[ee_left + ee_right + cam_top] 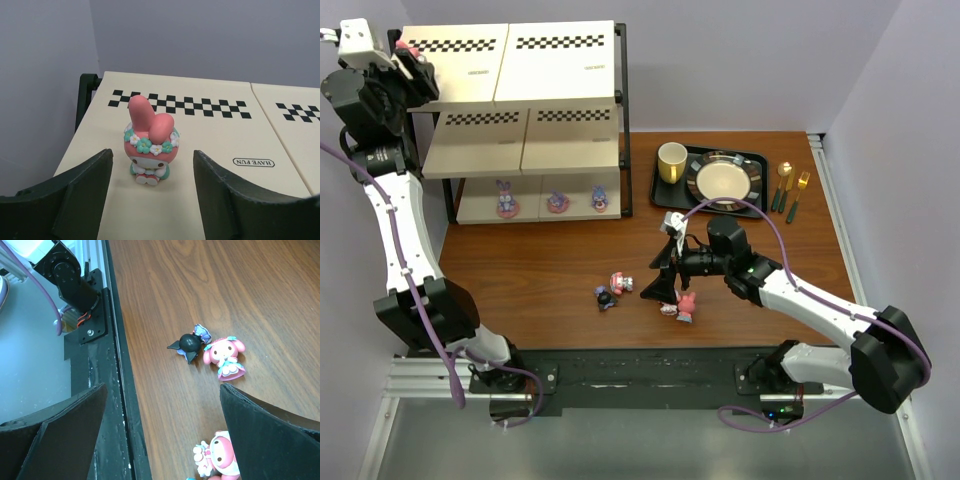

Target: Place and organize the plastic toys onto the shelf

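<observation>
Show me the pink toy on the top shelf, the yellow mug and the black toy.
pink toy (150,146), left wrist view, flower band.
yellow mug (670,168), top view, side wall.
black toy (190,342), right wrist view, head.

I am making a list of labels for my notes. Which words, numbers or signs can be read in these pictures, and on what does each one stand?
"HAVE FUN": in a black oval label printed on the top board of the shelf, right of the pink toy.
Too small to read: the small dark marks on the shelf boards in the top view.
No other text shows.
</observation>
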